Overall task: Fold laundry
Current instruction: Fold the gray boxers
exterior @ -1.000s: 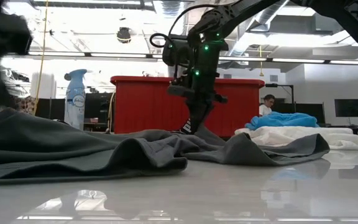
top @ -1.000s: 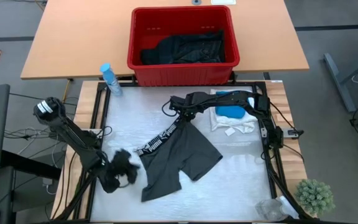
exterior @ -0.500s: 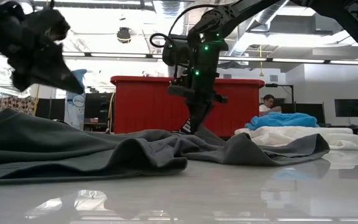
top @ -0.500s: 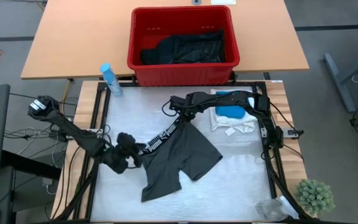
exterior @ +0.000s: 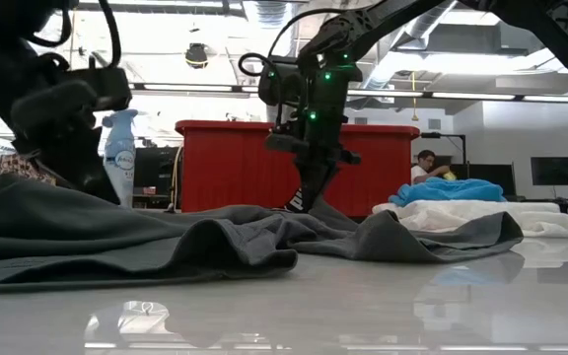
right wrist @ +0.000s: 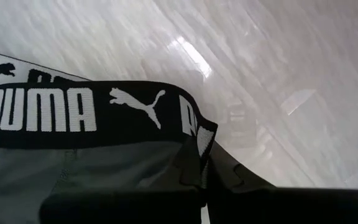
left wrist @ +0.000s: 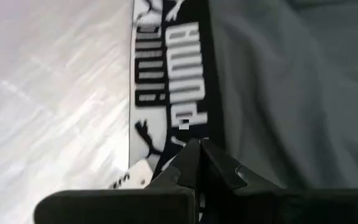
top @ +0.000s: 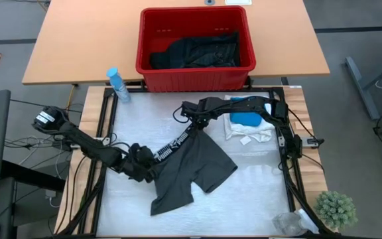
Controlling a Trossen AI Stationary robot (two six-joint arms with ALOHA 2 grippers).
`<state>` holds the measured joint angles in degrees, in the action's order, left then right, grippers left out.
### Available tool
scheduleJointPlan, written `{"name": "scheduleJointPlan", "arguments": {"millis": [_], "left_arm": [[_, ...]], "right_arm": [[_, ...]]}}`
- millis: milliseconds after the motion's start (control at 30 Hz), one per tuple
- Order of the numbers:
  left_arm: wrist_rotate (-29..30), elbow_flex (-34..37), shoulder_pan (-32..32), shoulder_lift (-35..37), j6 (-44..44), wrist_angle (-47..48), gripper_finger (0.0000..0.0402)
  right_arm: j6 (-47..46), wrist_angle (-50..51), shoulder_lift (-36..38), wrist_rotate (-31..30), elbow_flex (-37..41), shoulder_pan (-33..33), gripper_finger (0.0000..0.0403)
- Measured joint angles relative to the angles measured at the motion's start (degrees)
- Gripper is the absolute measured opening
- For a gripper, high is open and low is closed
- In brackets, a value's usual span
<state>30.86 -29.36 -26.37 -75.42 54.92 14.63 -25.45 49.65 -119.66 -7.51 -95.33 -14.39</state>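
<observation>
The dark grey shorts [top: 191,169] lie unfolded, their waistband pinched by only the right of the two closed grippers, left gripper [top: 146,164] at nine o'clock, right gripper [top: 195,123] at twelve.

The dark grey shorts [top: 191,169] are soft matt cloth, with a smoother woven black waistband [left wrist: 179,93] printed in white letters. Under them the table [top: 257,199] has a glossy pale top that mirrors the ceiling lights in the low view. The red basket [top: 194,70] is smooth, shiny plastic. The white garment [top: 247,136] near the table's right edge looks textured, the teal one [top: 247,119] plain. The far table [top: 78,46] looks like matt wood.
</observation>
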Motion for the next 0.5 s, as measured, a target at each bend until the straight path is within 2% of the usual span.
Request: {"name": "scheduleJointPlan", "arguments": {"millis": [200,367,500], "left_arm": [[-2.77,0.0,-0.09,0.0,-0.22,6.66,0.0],[1.56,0.0,1.51,0.0,1.07,12.37,0.0],[3.2,0.0,4.88,0.0,-1.1,14.37,0.0]], "right_arm": [[-0.02,-0.61,0.0,0.36,0.0,-0.02,0.0023],[-0.04,-0.84,0.0,3.38,0.0,0.05,0.0023],[-0.03,-0.61,0.0,3.67,-0.41,0.51,0.0023]]}}
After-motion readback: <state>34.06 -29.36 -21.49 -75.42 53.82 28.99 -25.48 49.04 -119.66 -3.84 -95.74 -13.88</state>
